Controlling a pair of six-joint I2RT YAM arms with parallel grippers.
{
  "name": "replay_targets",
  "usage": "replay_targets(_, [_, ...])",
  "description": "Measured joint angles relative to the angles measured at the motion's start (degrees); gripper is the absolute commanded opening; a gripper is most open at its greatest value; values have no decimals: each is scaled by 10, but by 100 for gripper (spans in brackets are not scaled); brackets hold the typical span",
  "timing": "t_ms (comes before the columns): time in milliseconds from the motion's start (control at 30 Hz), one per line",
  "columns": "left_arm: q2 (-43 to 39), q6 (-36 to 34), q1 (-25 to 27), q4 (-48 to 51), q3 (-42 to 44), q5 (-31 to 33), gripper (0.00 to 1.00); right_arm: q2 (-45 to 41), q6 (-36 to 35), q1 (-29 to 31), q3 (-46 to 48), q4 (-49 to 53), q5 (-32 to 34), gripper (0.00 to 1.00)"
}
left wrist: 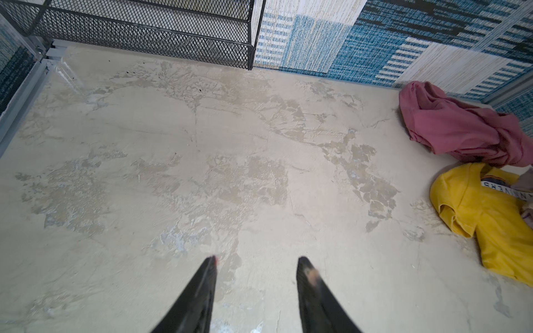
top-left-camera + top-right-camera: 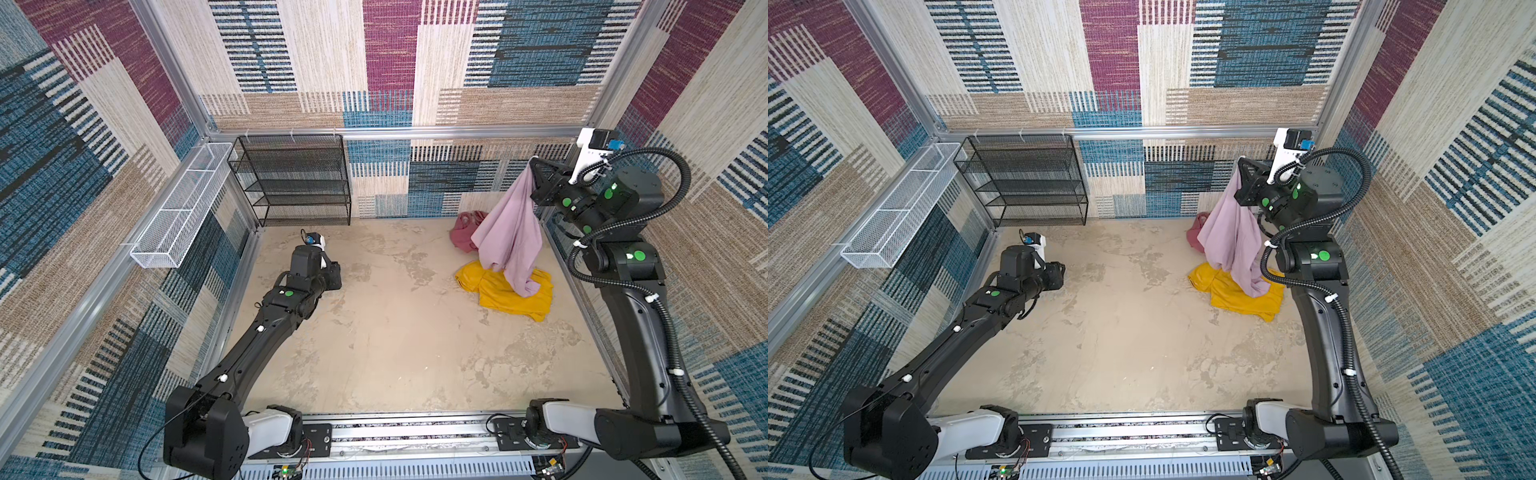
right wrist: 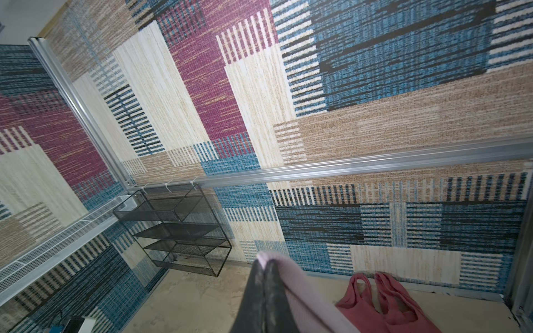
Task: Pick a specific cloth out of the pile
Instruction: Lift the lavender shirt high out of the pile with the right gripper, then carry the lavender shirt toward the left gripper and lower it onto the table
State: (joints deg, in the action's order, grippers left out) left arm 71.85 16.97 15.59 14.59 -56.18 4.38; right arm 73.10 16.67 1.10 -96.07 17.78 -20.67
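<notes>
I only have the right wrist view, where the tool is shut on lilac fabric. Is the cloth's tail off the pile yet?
Observer: Not quite. In both top views the cloth hangs from the right tool, and its lower end seems to rest on the yellow shirt.
Operator: Is the shirt coming up with it?
Observer: It doesn't look so. The yellow shirt lies flat on the table, with no part visibly raised.
Operator: And the left tool?
Observer: The left tool is open and empty, low over bare table, well apart from the garments.
</notes>
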Motion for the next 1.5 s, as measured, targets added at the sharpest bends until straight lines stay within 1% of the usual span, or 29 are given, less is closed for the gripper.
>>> replay_targets(400, [-24,6,0,37,-14,6,49,32,43,0,-65,-14,-130,0])
replay_targets(633, [-52,16,0,51,-14,13,49,63,64,10,-106,-18,-191,0])
replay_targets(933, [-109,30,0,94,-35,12,49,113,66,86,-171,-21,-209,0])
replay_targets(1167, [-153,30,0,132,-47,11,50,175,66,160,-235,-21,-209,0])
replay_targets(1300, [-176,30,0,158,-53,-2,50,226,66,210,-298,-20,-209,0])
replay_targets(1500, [-209,26,0,203,-58,-1,51,308,66,268,-391,-16,-210,0])
